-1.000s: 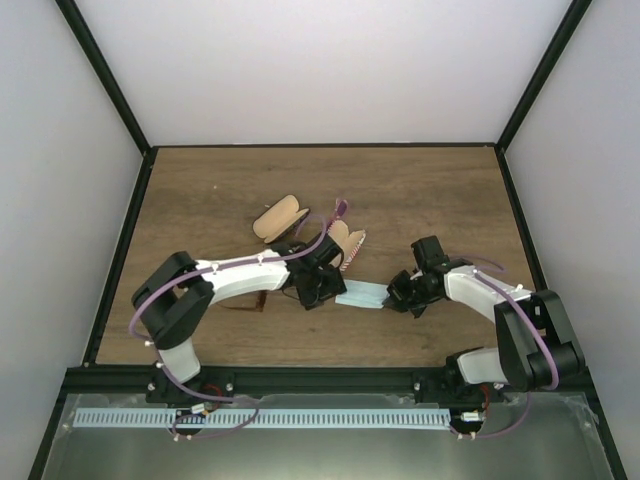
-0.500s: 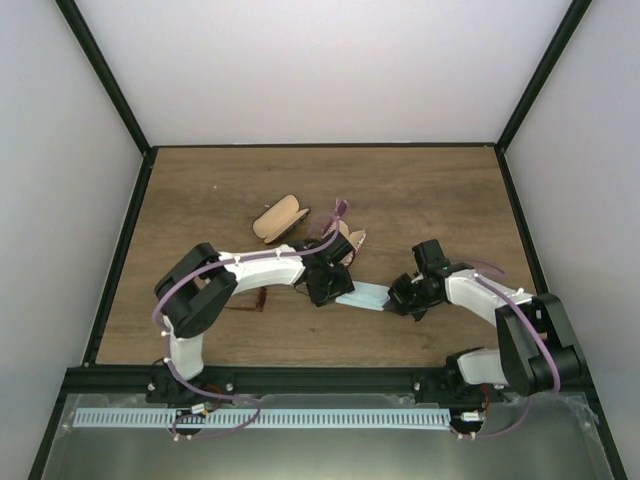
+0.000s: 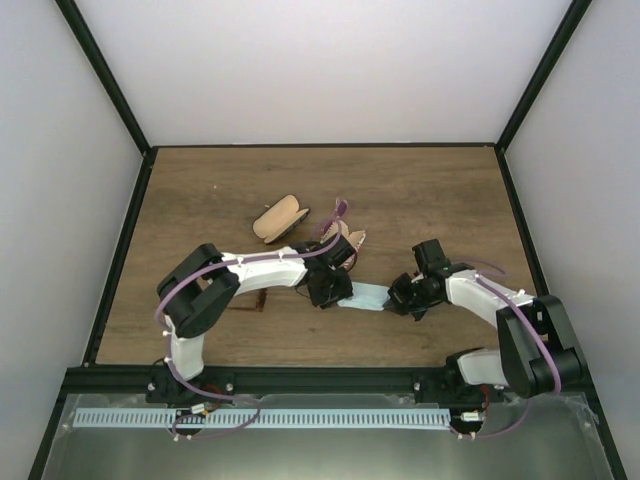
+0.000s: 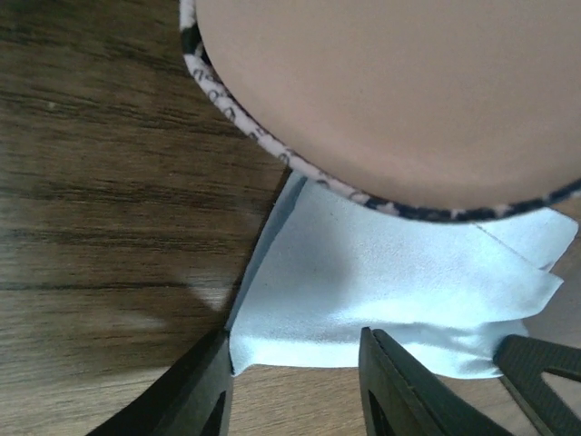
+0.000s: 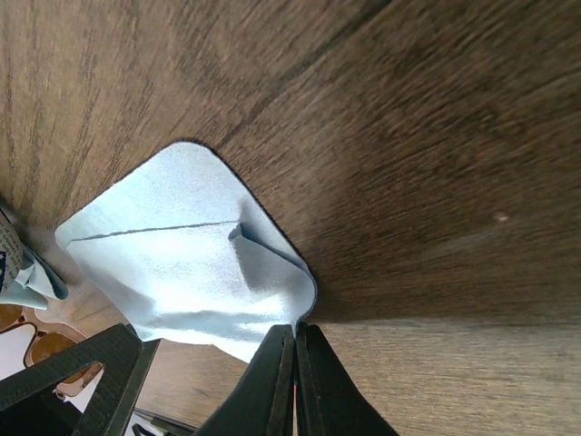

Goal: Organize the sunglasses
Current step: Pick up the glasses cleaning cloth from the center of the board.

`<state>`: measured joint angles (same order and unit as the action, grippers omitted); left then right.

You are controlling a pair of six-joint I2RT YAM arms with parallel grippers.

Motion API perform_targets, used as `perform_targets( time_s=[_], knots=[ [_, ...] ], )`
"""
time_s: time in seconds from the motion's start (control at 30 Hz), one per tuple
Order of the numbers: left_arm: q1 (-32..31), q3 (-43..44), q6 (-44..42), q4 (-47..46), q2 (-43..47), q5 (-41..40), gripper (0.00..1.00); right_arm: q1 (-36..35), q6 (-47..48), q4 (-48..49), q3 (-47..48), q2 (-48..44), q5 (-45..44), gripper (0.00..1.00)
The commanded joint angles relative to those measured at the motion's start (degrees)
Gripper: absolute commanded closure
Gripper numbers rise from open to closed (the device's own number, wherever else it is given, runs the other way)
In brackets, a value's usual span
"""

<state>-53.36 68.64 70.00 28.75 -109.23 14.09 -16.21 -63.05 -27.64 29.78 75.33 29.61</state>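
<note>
While the left pincer (image 3: pixel 334 296) straddles cloth (image 3: pixel 368 297), sunglasses (image 3: pixel 256 301) lie well left.

A brown wooden table (image 3: pixel 420 190) with dark grain lies between plain white walls (image 3: pixel 320 70) on three sides (thin black frame bars (image 3: pixel 104 72) run along the corners); the light is soft and even; a grey metal ledge (image 3: pixel 320 455) with a white slotted strip (image 3: pixel 320 418) lies at the near edge.

Tool (image 5: pixel 296 343) on blue cloth (image 5: pixel 172 250) edge
</note>
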Motion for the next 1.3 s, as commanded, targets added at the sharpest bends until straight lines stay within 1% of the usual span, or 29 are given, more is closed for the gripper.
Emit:
perform_targets(
  time_s=[0.0, 0.33, 0.5, 0.63, 0.73, 0.97, 1.1, 1.17, 1.27],
  knots=[
    [-0.7, -0.9, 0.7, 0.6, -1.3, 0.7, 0.62, 0.4, 0.0, -0.7, -0.1, -1.1, 0.3, 0.99],
    [-0.8, -2.1, 1.1, 0.3, -1.0, 1.3, 0.82, 0.4, 0.0, -0.8, -0.5, -1.3, 0.3, 0.99],
    [-0.8, -2.0, 1.2, 1.2, 0.3, 0.0, 0.95, 0.4, -0.2, -1.0, -0.4, -1.8, 0.3, 0.99],
    [-0.8, -1.7, 0.7, 1.6, 0.8, -0.5, 0.96, 0.4, 0.0, -1.7, 0.5, -2.2, -0.1, 0.99],
    [-0.8, -0.3, -0.3, 2.5, 1.9, -1.6, 0.96, 0.4, 1.0, -4.4, 3.2, -3.6, -2.5, 0.99],
    [-0.7, 6.8, -2.9, 7.5, 5.4, -4.9, 0.96, 0.4, 4.7, -11.2, 12.5, -7.2, -5.9, 0.99],
    [0.1, 11.0, -3.3, 8.6, 5.4, -3.8, 0.96, 0.4, 5.1, -13.2, 16.6, -7.7, -6.5, 0.99],
    [0.8, 14.0, -3.7, 9.9, 5.3, -3.8, 0.96, 0.4, 5.0, -13.5, 18.6, -7.4, -6.1, 0.99],
    [2.5, 16.4, -3.8, 10.7, 5.6, -2.9, 0.96, 0.4, 5.7, -13.4, 23.1, -5.9, -5.9, 0.99]
  ],
)
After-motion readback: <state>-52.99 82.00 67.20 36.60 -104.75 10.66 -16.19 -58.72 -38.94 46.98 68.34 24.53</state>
